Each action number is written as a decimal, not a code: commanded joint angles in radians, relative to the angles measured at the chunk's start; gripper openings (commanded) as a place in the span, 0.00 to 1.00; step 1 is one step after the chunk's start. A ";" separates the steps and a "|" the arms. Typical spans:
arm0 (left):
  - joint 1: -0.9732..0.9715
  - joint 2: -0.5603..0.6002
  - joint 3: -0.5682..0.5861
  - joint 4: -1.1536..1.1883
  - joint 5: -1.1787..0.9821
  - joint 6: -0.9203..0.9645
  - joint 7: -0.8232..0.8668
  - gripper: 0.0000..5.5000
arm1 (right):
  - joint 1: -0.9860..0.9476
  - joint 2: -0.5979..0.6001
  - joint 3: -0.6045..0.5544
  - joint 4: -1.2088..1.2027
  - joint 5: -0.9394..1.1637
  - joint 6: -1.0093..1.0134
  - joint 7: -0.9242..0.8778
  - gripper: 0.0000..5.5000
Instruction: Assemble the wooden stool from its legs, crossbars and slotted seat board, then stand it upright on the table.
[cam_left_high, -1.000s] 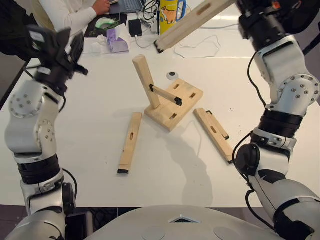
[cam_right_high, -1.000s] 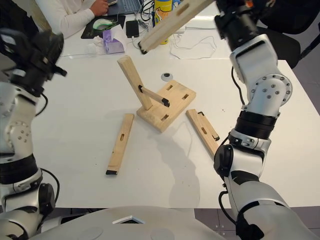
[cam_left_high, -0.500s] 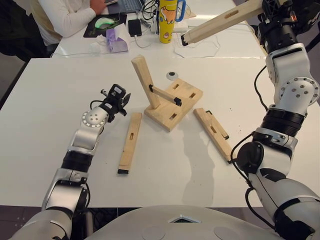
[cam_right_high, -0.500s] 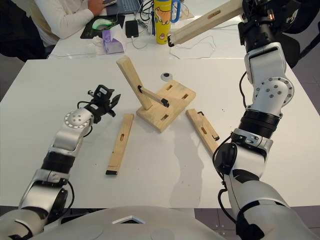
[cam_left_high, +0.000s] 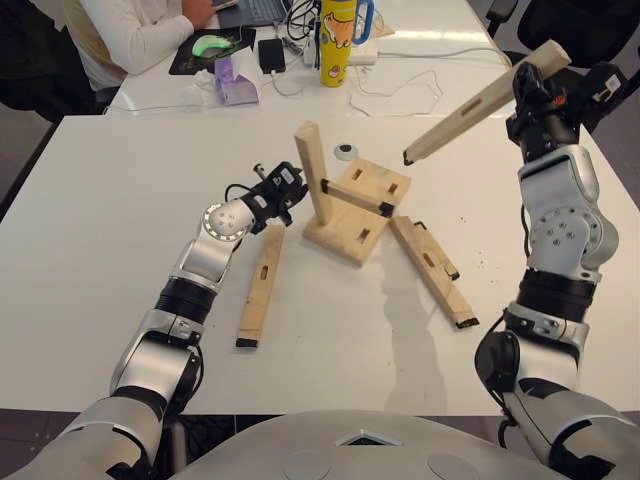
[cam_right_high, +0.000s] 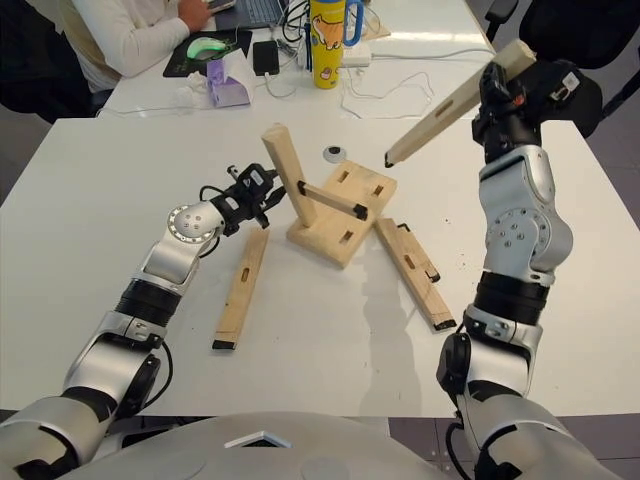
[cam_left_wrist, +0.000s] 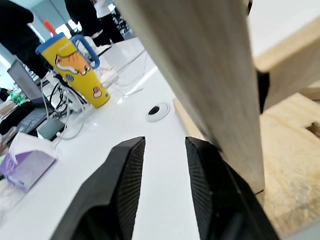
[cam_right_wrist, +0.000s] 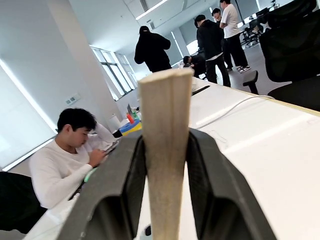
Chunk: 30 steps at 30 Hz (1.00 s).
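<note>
While your right gripper (cam_left_high: 537, 92) clamps pale wooden leg (cam_left_high: 470, 108) aloft far right, left gripper (cam_left_high: 283, 184) sits fingers spread, seemingly just left of upright wooden leg (cam_left_high: 315, 168) in slotted wooden seat board (cam_left_high: 365, 208), centre.

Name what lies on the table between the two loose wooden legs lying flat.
The slotted seat board, with one upright leg and a crossbar fitted to it, sits between them, as seen in the left eye view.

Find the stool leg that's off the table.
Head views: the leg is aloft on the robot's right, clamped in the right gripper, its lower end slanting toward the seat board.
</note>
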<state>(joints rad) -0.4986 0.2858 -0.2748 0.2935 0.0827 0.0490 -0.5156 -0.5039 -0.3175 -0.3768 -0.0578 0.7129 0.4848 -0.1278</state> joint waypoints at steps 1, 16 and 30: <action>0.070 -0.005 -0.013 -0.252 -0.052 0.088 -0.061 0.27 | 0.076 -0.021 -0.004 -0.082 -0.020 0.071 -0.012 0.19; 0.139 -0.027 0.006 -0.493 -0.110 0.271 -0.023 0.27 | 0.170 -0.016 -0.127 -0.225 0.102 0.294 -0.022 0.19; 0.191 -0.001 0.130 -0.568 -0.147 0.324 0.035 0.27 | 0.352 0.101 -0.136 -0.455 0.276 0.348 -0.158 0.19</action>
<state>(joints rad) -0.3186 0.2770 -0.1632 -0.2620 -0.0592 0.3619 -0.4894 -0.1644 -0.2145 -0.5207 -0.4882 0.9801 0.8350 -0.2749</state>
